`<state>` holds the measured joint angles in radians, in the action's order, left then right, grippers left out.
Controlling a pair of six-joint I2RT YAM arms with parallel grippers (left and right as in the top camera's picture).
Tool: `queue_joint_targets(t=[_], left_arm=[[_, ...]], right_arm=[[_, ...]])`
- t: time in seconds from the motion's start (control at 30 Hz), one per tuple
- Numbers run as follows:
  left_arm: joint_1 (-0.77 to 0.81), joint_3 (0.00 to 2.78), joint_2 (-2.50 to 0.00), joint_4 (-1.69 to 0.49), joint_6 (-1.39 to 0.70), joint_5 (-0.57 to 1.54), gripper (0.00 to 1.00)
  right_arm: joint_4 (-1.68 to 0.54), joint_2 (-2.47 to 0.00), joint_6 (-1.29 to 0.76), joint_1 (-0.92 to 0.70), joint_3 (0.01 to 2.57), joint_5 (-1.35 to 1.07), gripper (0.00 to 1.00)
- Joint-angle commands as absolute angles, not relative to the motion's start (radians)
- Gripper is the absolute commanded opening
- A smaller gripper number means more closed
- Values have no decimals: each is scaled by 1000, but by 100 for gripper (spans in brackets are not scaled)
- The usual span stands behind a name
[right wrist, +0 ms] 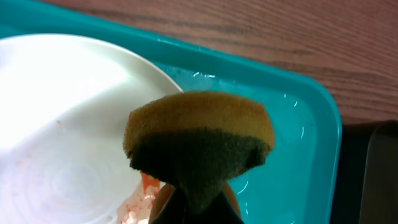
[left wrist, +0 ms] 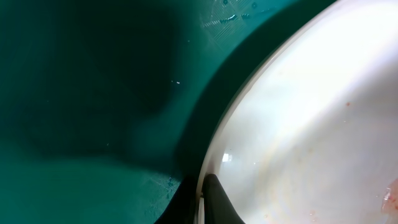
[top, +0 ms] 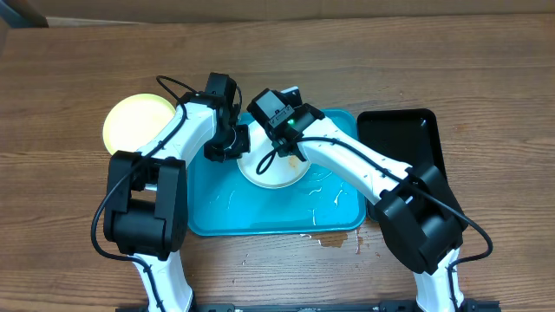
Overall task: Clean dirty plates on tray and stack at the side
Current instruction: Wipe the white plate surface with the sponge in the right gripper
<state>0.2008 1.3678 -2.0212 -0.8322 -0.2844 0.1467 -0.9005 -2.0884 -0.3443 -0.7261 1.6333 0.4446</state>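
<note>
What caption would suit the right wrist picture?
Right gripper holds a yellow-and-green sponge over a white plate with an orange smear, in the turquoise tray.

A brown wooden tabletop (top: 486, 61) fills the overhead view from edge to edge, its grain running left to right in long paler and darker streaks. A small wet patch (top: 334, 241) darkens the wood at lower centre of the frame. The upper left corner holds a darker brown shape (top: 19, 10), too cropped to identify. Light falls soft and even across the wood.
</note>
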Motion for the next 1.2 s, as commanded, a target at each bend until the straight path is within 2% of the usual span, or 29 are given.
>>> queue_joint_targets(t=[0.0,0.5,1.17], left_arm=[[204,1349,-2049,-838,-284,125,4],[204,1349,-2049,-840,-284,128,4],[204,1349,-2049,-840,-284,129,4]], right_arm=[[-892,-2091,-368,-710,1620,443,4],[-836,-2155,-363,-614,1588,185,4],[-870,-2217,-302,-669,1587,141,4]])
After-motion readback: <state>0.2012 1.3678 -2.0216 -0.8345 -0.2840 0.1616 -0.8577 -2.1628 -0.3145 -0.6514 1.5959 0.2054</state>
